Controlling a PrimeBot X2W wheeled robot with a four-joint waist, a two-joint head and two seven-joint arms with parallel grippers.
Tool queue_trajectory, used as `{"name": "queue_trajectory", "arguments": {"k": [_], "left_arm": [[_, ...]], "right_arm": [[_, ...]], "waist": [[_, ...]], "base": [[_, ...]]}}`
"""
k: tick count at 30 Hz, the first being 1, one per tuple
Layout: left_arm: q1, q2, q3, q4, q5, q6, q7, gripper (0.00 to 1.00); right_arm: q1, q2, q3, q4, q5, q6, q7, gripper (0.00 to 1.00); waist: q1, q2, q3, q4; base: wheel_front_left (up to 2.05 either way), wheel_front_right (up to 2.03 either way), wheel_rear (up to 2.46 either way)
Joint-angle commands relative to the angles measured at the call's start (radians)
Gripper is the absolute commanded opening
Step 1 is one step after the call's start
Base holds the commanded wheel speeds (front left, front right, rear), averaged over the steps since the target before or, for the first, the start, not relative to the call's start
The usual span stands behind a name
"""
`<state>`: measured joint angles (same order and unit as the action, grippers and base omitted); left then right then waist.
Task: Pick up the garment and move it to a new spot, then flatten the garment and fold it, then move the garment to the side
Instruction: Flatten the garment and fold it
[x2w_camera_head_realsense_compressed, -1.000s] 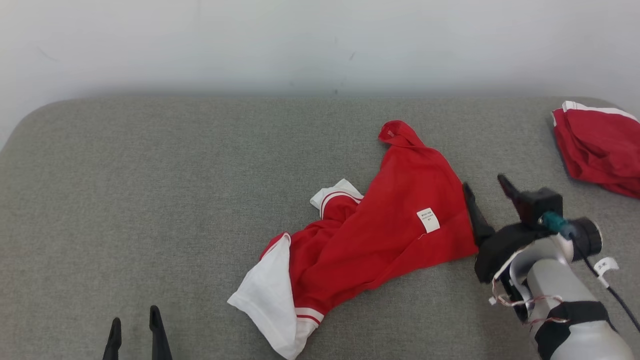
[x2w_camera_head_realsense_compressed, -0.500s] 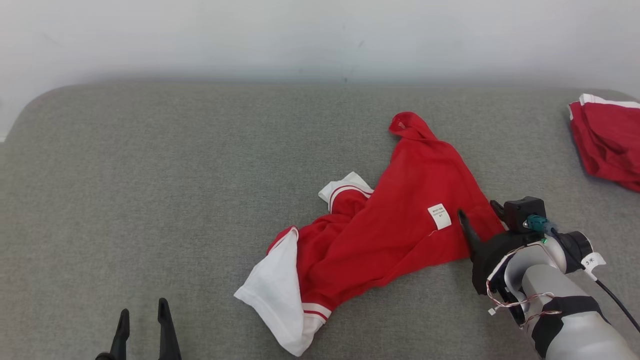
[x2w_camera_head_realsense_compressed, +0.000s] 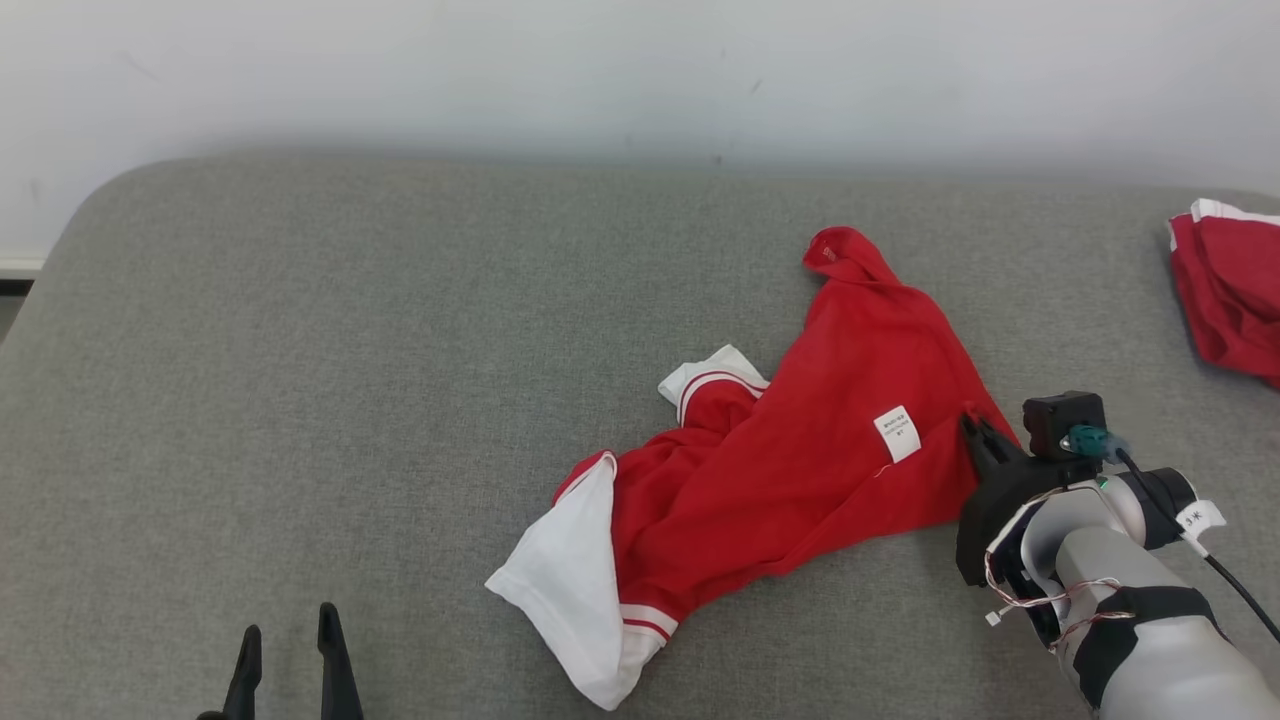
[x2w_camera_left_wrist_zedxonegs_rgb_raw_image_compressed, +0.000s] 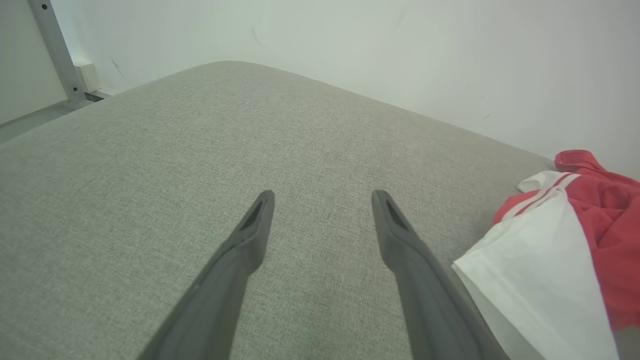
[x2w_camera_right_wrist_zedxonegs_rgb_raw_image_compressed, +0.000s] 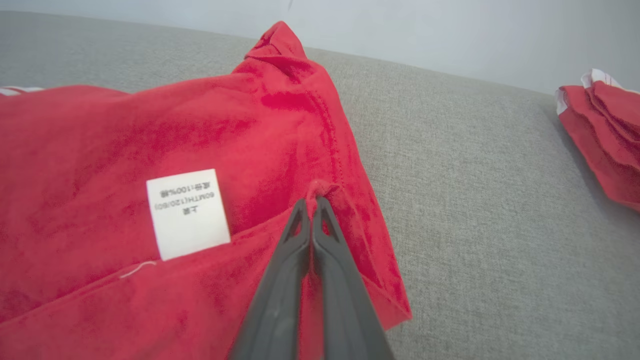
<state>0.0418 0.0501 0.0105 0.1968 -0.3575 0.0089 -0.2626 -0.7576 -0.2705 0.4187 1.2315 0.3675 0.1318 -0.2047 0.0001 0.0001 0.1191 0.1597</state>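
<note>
A crumpled red garment (x2w_camera_head_realsense_compressed: 790, 470) with white trim and a white care label (x2w_camera_head_realsense_compressed: 897, 433) lies right of centre on the grey cushion (x2w_camera_head_realsense_compressed: 350, 380). My right gripper (x2w_camera_head_realsense_compressed: 975, 432) sits at its right edge, fingers shut and pinching a small fold of the red cloth (x2w_camera_right_wrist_zedxonegs_rgb_raw_image_compressed: 314, 192), just right of the label (x2w_camera_right_wrist_zedxonegs_rgb_raw_image_compressed: 187, 212). My left gripper (x2w_camera_head_realsense_compressed: 288, 650) hovers open near the cushion's front left, fingers (x2w_camera_left_wrist_zedxonegs_rgb_raw_image_compressed: 250, 235) spread over bare fabric, the garment's white panel (x2w_camera_left_wrist_zedxonegs_rgb_raw_image_compressed: 535, 270) to its right.
A second red and white garment (x2w_camera_head_realsense_compressed: 1225, 300) lies bunched at the cushion's far right edge, also seen in the right wrist view (x2w_camera_right_wrist_zedxonegs_rgb_raw_image_compressed: 600, 135). A pale wall (x2w_camera_head_realsense_compressed: 640, 70) runs behind the cushion. The cushion's rounded left corner (x2w_camera_head_realsense_compressed: 90, 210) drops to the floor.
My right gripper moved down onto the garment's right edge and its fingers closed from wide open onto a pinch of red cloth. The head camera shifted a little; the left gripper stayed open.
</note>
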Motion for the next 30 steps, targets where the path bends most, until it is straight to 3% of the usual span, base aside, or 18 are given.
{"name": "queue_trajectory", "arguments": {"k": [1,6,14,16,17,18,19,25,30], "left_arm": [[0.016,0.001,0.0,0.003,-0.004,0.001,-0.003,1.0],[0.035,0.0,0.009,-0.001,-0.002,0.004,-0.003,1.0],[0.043,0.001,0.013,-0.009,-0.009,0.005,-0.003,1.0],[0.043,0.001,0.013,-0.009,-0.01,0.005,-0.003,1.0],[0.043,0.001,0.011,-0.008,-0.012,0.007,-0.003,1.0],[0.043,0.001,0.011,-0.008,-0.012,0.007,-0.003,1.0],[0.04,0.001,0.011,-0.005,-0.011,0.005,-0.003,1.0],[0.029,0.001,0.017,-0.006,-0.003,0.003,-0.003,1.0],[0.023,0.001,0.018,-0.002,0.001,0.0,-0.003,1.0]], "right_arm": [[0.021,-0.007,0.007,-0.013,0.005,-0.003,-0.023,0.0],[0.098,-0.027,0.016,-0.131,0.022,-0.003,-0.059,0.0],[0.439,-0.062,-0.116,-0.578,-0.026,-0.003,-0.059,0.0],[0.475,-0.058,-0.131,-0.59,-0.026,-0.003,-0.059,0.0],[0.528,-0.05,-0.148,-0.595,-0.034,-0.003,-0.059,0.93],[0.528,-0.05,-0.148,-0.595,-0.034,-0.003,-0.059,0.93],[0.547,-0.045,-0.162,-0.611,-0.05,-0.003,-0.06,1.0],[0.594,-0.033,-0.219,-0.685,-0.077,-0.003,-0.059,1.0],[0.581,-0.029,-0.23,-0.669,-0.084,-0.003,-0.059,1.0]], "waist": [[-0.0001,-0.0001,-0.016,-0.01],[-0.0001,-0.0001,-0.046,-0.045],[-0.0001,-0.0001,-0.041,-0.108],[-0.0001,-0.0001,-0.039,-0.113],[-0.0001,-0.0001,-0.034,-0.119],[-0.0001,-0.0001,-0.034,-0.119],[-0.0001,-0.0001,-0.031,-0.124],[-0.0001,-0.0001,-0.026,-0.132],[-0.0001,-0.0001,-0.027,-0.127]], "base": [[0.0,0.0,0.0],[0.0,0.0,0.0],[0.0,0.0,0.0],[0.0,0.0,0.0],[0.0,0.0,0.0],[0.0,0.0,0.0],[0.0,0.0,0.0],[0.0,0.0,0.0],[0.0,0.0,0.0]]}}
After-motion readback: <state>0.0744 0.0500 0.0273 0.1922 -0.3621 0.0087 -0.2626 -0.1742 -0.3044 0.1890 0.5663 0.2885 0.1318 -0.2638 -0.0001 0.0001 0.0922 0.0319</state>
